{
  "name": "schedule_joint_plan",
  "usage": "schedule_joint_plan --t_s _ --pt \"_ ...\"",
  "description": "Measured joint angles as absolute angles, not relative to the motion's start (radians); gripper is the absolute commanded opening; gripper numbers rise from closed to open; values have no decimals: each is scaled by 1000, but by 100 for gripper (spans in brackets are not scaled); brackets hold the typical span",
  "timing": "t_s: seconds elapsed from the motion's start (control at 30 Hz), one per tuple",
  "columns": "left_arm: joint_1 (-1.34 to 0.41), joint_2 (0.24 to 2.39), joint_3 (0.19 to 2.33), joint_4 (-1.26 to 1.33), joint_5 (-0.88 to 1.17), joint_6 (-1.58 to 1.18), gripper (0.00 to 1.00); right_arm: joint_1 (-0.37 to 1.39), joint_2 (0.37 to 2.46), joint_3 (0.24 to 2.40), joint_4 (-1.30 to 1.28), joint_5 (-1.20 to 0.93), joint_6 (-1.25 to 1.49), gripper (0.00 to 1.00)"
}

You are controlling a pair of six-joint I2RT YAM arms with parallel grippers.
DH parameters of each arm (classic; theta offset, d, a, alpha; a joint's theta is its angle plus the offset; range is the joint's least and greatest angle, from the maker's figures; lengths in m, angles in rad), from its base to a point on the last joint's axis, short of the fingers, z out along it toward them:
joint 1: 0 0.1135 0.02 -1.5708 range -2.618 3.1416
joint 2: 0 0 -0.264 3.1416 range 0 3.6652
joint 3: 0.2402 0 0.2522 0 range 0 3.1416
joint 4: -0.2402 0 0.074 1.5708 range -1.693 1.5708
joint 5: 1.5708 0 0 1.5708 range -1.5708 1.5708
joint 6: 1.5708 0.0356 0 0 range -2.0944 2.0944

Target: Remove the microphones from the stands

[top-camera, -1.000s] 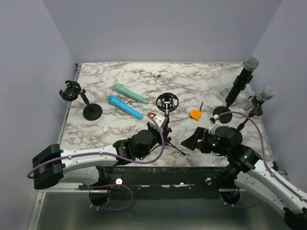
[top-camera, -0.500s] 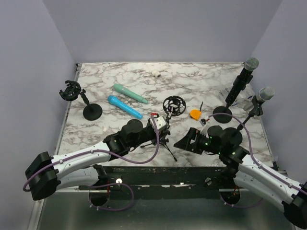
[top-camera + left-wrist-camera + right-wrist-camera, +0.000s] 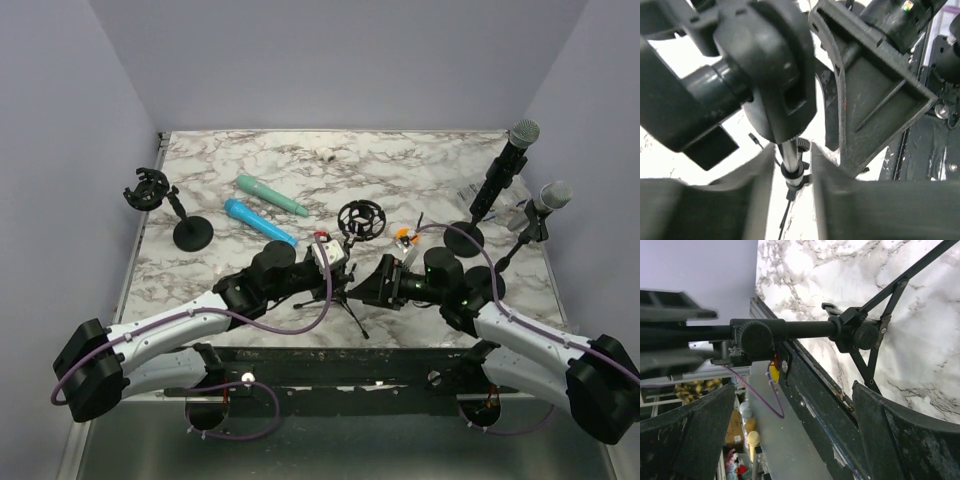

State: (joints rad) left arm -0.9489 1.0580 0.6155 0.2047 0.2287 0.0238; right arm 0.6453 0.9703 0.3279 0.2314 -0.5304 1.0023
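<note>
My left gripper (image 3: 335, 262) is opening around the thin pole (image 3: 791, 159) of a black tripod stand (image 3: 346, 300). The stand's round shock mount (image 3: 361, 220) holds no microphone. My right gripper (image 3: 374, 285) is open, just right of that pole. In the right wrist view the pole (image 3: 805, 329) and tripod hub (image 3: 860, 335) lie above my open right gripper (image 3: 794, 387), not between its fingers. Two black microphones with silver heads (image 3: 505, 165) (image 3: 541, 208) sit in stands at the far right. A teal microphone (image 3: 271, 196) and a blue one (image 3: 259, 222) lie loose on the marble table (image 3: 400, 170).
A round-base stand with an empty clip (image 3: 170, 212) is at the left. A small orange piece (image 3: 406, 238) lies behind my right gripper. The two stand bases (image 3: 463, 238) (image 3: 485, 280) crowd the right side. The table's dark front rail (image 3: 840, 410) runs below the tripod.
My right gripper has moved left, up to the tripod's pole, staying open. The left arm tilted the stand slightly to the right and is now opening its gripper.
</note>
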Motion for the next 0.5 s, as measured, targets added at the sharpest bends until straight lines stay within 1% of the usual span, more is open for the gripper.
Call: schedule_joint_plan --t_s 0.1,0.17,0.27,0.33,0.5 --pt "-937 1052 616 160 237 -2 60 619 1000 338 260 -577 1001 97" --pt "-935 1044 616 131 239 -25 65 578 1017 348 274 -614 997 91" --pt "-925 1008 615 102 239 -57 78 522 1051 357 294 -675 993 87" --pt "-927 958 615 76 242 -84 81 495 1081 366 311 -704 988 84" --pt "-930 817 615 20 241 -164 83 483 1153 406 365 -781 976 80"
